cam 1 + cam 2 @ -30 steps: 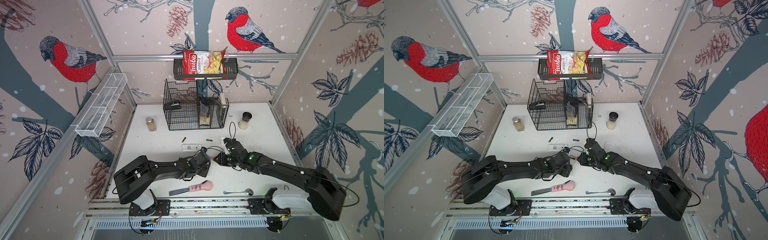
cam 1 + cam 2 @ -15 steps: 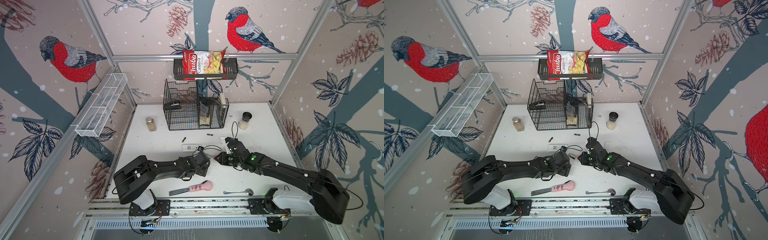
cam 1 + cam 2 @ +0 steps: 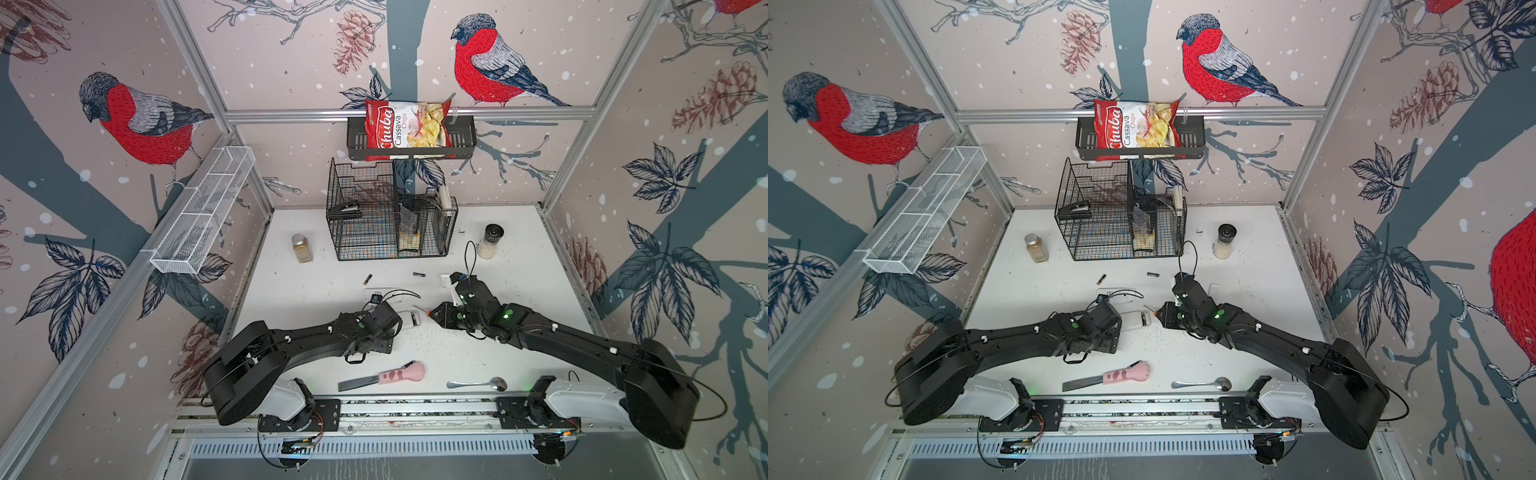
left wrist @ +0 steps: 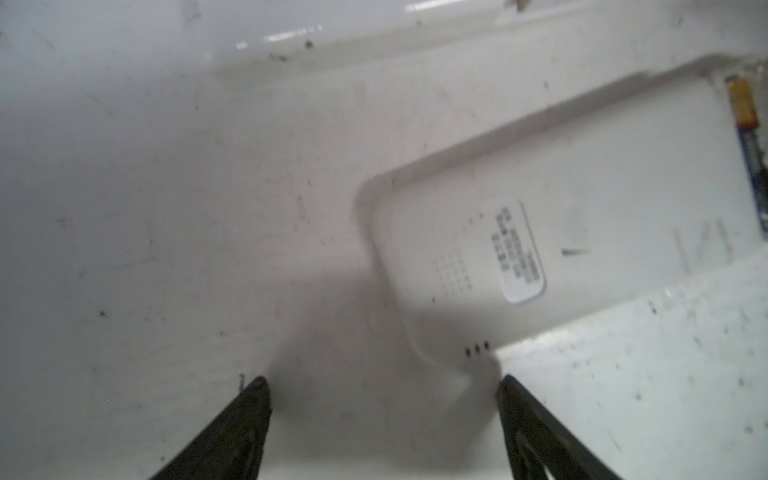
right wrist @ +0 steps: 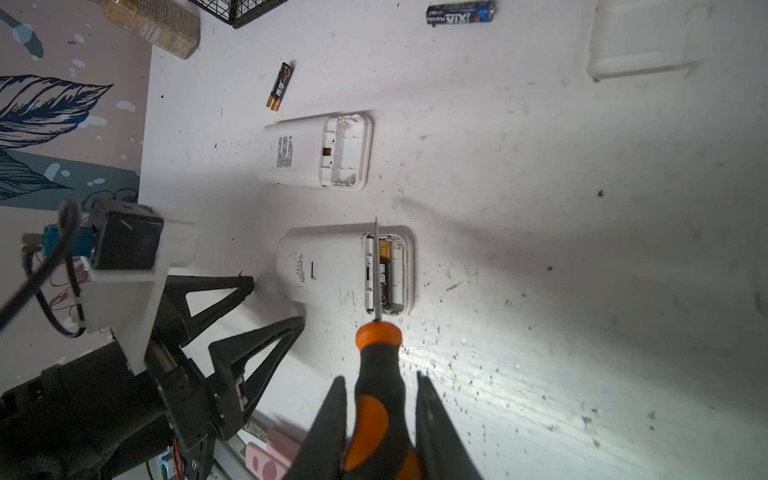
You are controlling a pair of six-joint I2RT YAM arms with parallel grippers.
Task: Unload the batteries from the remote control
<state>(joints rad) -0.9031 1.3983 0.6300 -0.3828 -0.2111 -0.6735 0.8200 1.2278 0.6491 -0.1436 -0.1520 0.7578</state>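
- The right jaws clamp the screwdriver (image 5: 376,374) by its orange-and-black handle. Its thin shaft runs across the open bay of the near remote (image 5: 324,266).
- One battery (image 5: 384,272), black with a gold end, sits in that bay — whether the shaft touches it, I cannot tell.
- The left jaws stand wide with nothing between them, low over the desk (image 3: 540,270) at the closed end of the near remote. One fingertip (image 4: 519,411) is just beside that remote's corner.
- The second remote (image 5: 299,153) lies just beside the near one, back up, with its bay open and its contacts showing.
- Two more cells lie loose on the desk — the gold battery (image 5: 279,86) near the second remote, the blue battery (image 5: 460,12) farther off.
- A white cover (image 5: 644,37) lies well apart from both remotes.
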